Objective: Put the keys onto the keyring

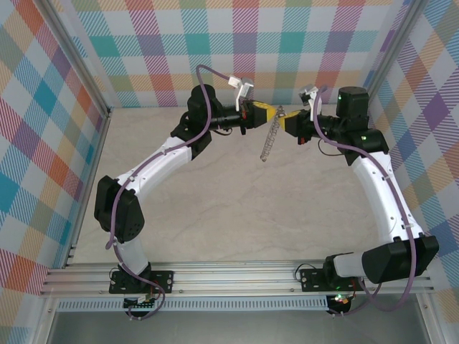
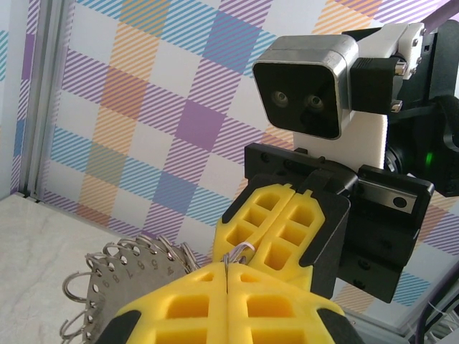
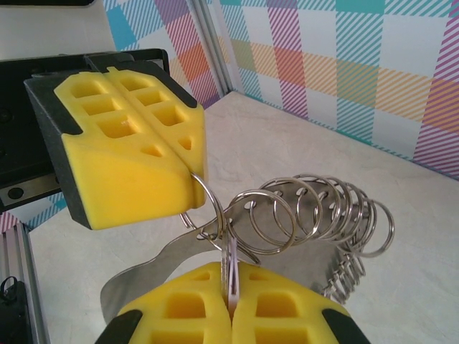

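Observation:
Both grippers meet in mid-air over the back of the table. My left gripper (image 1: 267,112) (image 2: 229,269) is shut on one wire loop of the keyring (image 1: 269,143) (image 2: 118,287). The keyring is a grey metal plate edged with several split rings (image 3: 154,259), and it hangs down between the grippers. My right gripper (image 1: 285,123) (image 3: 231,276) is shut on the key (image 3: 230,264). The key stands edge-on, its pale lilac head pinched in the yellow pads and its tip up against the held loop (image 3: 208,197). The left gripper (image 3: 192,161) faces it from the upper left. Whether the key has entered the loop is unclear.
The pale tabletop (image 1: 229,208) lies well below the two grippers. Checked walls enclose the cell, with metal corner posts (image 1: 79,68) at the left and right. Both arm bases are bolted to the rail (image 1: 237,276) along the near edge.

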Controlling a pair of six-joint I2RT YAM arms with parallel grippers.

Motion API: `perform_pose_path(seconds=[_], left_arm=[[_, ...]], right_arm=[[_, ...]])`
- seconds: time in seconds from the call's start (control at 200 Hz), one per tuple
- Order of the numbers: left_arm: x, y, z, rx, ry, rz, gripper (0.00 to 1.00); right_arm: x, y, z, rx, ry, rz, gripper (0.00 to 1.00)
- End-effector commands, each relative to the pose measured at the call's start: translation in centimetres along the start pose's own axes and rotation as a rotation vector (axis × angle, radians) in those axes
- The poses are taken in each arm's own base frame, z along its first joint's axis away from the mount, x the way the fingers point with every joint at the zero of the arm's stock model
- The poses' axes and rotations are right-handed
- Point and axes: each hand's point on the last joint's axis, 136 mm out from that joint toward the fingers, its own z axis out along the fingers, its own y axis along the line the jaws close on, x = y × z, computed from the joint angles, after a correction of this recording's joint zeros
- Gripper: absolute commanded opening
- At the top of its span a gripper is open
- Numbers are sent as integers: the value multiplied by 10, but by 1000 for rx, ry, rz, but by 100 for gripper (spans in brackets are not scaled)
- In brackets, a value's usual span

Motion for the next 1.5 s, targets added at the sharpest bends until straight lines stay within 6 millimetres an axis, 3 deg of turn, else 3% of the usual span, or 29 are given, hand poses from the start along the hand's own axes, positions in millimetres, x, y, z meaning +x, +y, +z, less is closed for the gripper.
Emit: perform_pose_path(seconds=[0.0,0.47,1.06,1.33,1.495], left_arm=[[-18,-14,0,43,-37,55,0],[-15,-15,0,54,-25,50,0],[-17,-16,-1,39,-23,61,0],[-11,-11,1,33,-6,37,0],[-12,-6,-2,-3,-13,33,23]], right_arm=[[-15,6,-2,-9,-30,-56,0],[-25,9,0,-44,-45,-56,0],[-17,2,-1,4,-1,-73,0],[-26,5,-3,-12,-13,-78,0],[-24,2,0,-10,9,-67,0]])
